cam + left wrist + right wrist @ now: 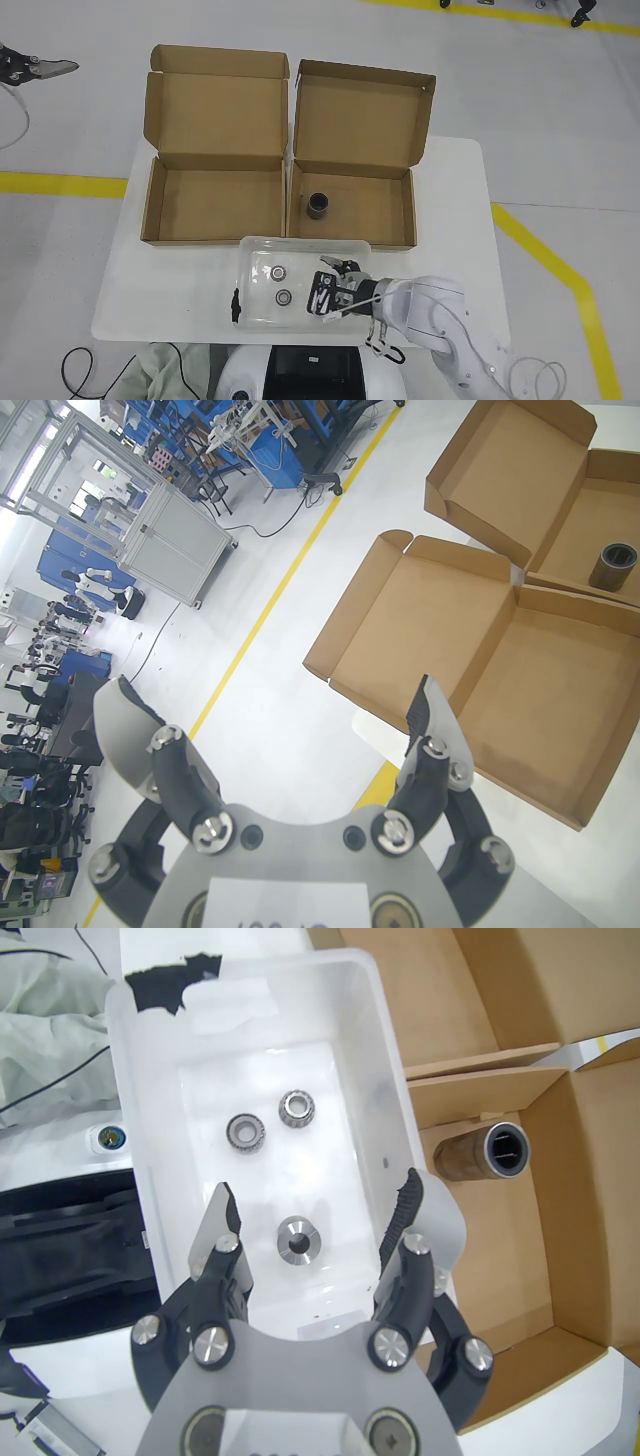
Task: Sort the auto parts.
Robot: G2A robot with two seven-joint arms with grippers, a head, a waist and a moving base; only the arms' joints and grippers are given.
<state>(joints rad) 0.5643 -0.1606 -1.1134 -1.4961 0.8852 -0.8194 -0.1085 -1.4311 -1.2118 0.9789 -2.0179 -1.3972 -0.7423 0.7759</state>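
Right hand [320,1188] hangs open above cone-shaped part [298,1240] in bin [395,1068].

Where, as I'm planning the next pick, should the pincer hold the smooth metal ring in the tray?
Probably on its round outer wall, coming straight down. The smooth metal ring lies flat, hole up, with free room around it inside the tray, and the open right pincer hangs over it.
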